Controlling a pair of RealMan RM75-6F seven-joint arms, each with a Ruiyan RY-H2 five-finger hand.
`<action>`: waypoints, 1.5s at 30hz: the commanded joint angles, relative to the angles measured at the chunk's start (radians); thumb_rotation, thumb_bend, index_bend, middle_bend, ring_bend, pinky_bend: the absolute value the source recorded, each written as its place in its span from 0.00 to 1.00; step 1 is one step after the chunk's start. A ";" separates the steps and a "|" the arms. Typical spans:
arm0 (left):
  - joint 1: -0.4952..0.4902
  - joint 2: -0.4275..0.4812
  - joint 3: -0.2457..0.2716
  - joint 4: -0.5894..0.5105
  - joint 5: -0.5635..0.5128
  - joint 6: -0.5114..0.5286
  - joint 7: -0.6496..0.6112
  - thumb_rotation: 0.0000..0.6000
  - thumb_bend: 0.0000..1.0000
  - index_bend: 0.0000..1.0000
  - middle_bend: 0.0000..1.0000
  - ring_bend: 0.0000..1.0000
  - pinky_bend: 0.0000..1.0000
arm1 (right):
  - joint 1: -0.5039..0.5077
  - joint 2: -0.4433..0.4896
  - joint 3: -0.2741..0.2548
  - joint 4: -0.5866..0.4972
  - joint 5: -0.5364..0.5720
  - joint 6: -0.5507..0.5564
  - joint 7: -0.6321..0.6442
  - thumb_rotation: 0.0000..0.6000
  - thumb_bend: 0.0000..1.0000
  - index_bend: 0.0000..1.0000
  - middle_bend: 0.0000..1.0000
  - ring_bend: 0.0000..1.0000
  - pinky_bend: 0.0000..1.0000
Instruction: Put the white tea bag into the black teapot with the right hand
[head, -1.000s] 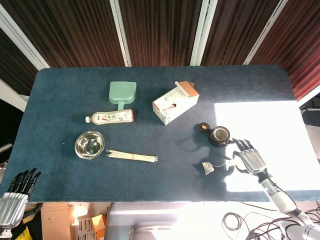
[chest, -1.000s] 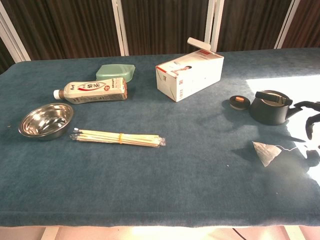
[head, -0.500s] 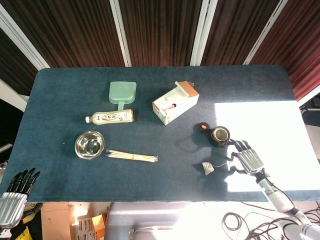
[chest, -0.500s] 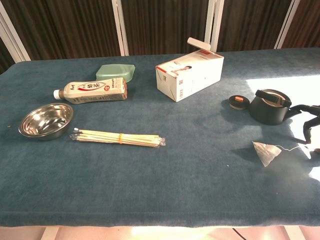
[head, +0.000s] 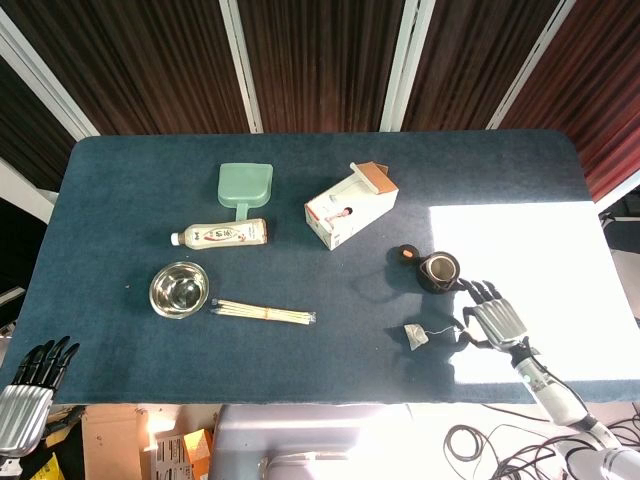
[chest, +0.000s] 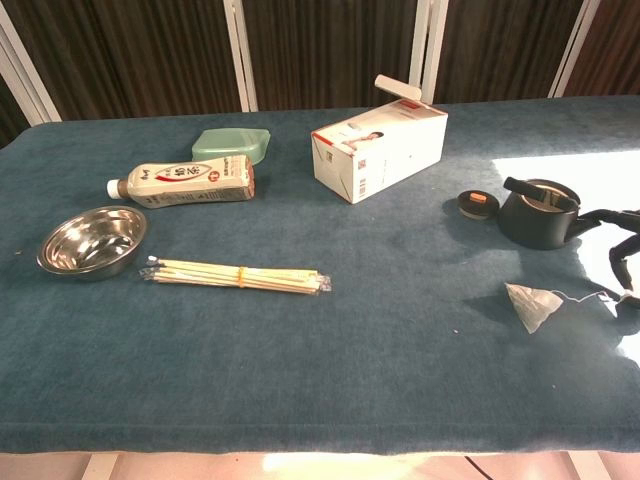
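The white tea bag (head: 415, 337) (chest: 530, 304) lies flat on the blue cloth, its thin string trailing right to a small tag (chest: 626, 296). Behind it stands the black teapot (head: 439, 270) (chest: 537, 214) with its top uncovered; its lid (head: 405, 254) (chest: 476, 204) lies to the left. My right hand (head: 495, 321) (chest: 622, 252) hovers just right of the bag, beside the teapot, fingers spread and curved down over the tag; contact with the tag is unclear. My left hand (head: 30, 385) hovers above the table's front left corner, holding nothing.
A white carton (head: 350, 206) stands mid-table. Further left lie a tea bottle (head: 220, 235), a green scoop (head: 244, 187), a steel bowl (head: 179, 289) and a bundle of sticks (head: 264, 313). A bright patch of sunlight (head: 520, 250) covers the table's right side.
My right hand has drifted a little left toward the tea bag's string, and its fingers have lowered over the tag. The tea bag, the teapot and my left hand have not moved.
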 joint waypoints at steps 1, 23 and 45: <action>0.000 0.000 0.000 -0.001 0.000 0.000 0.000 1.00 0.03 0.00 0.02 0.00 0.10 | -0.005 0.017 0.001 -0.022 -0.017 0.036 0.015 1.00 0.39 0.66 0.01 0.00 0.00; -0.002 0.010 -0.008 -0.026 -0.009 -0.010 0.017 1.00 0.03 0.00 0.02 0.00 0.10 | 0.014 0.326 0.139 -0.516 -0.025 0.242 -0.083 1.00 0.40 0.67 0.02 0.00 0.00; -0.007 0.007 -0.029 -0.014 -0.054 -0.056 0.000 1.00 0.03 0.00 0.02 0.00 0.10 | 0.065 0.488 0.309 -0.854 0.162 0.217 -0.228 1.00 0.40 0.67 0.04 0.00 0.00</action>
